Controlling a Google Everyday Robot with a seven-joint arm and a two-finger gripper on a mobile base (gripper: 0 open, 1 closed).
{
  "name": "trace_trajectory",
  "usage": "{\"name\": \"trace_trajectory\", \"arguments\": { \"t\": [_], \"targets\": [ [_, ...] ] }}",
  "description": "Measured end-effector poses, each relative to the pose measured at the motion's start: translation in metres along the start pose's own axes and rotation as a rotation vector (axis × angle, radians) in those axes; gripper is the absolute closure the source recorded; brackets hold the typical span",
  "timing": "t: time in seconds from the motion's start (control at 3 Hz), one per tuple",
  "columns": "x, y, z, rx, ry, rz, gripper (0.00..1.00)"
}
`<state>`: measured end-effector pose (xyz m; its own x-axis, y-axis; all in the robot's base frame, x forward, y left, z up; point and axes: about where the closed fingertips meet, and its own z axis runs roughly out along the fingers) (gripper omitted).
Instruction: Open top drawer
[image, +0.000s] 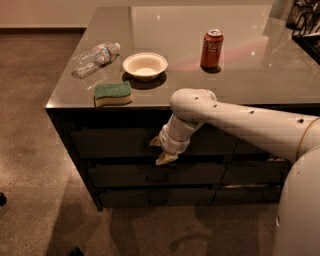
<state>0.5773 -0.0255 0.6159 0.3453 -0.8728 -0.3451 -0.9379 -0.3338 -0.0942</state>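
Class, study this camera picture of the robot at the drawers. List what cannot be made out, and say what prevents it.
- Handle of the top drawer: camera view, hidden behind the tool, which sits at the centre of the drawer front.
- Right-hand drawer fronts: camera view, partly covered by the arm.
- Dark rack on the counter: cut off by the top-right edge.
- Label on the bottle: too small to read.
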Motion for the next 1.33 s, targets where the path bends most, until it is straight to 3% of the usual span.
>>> {"name": "trace_trajectory", "arguments": {
  "t": [0.33, 0.67, 1.33],
  "targets": [
    [0.0010, -0.0022, -0.0002, 0.000, 0.000, 0.000, 0.68],
    [0.0020, -0.0042, -0.0003, 0.000, 0.000, 0.000, 0.53],
    [0.0032, -0.0068, -0.0005, 0.000, 0.000, 0.000, 0.07]
  ]
}}
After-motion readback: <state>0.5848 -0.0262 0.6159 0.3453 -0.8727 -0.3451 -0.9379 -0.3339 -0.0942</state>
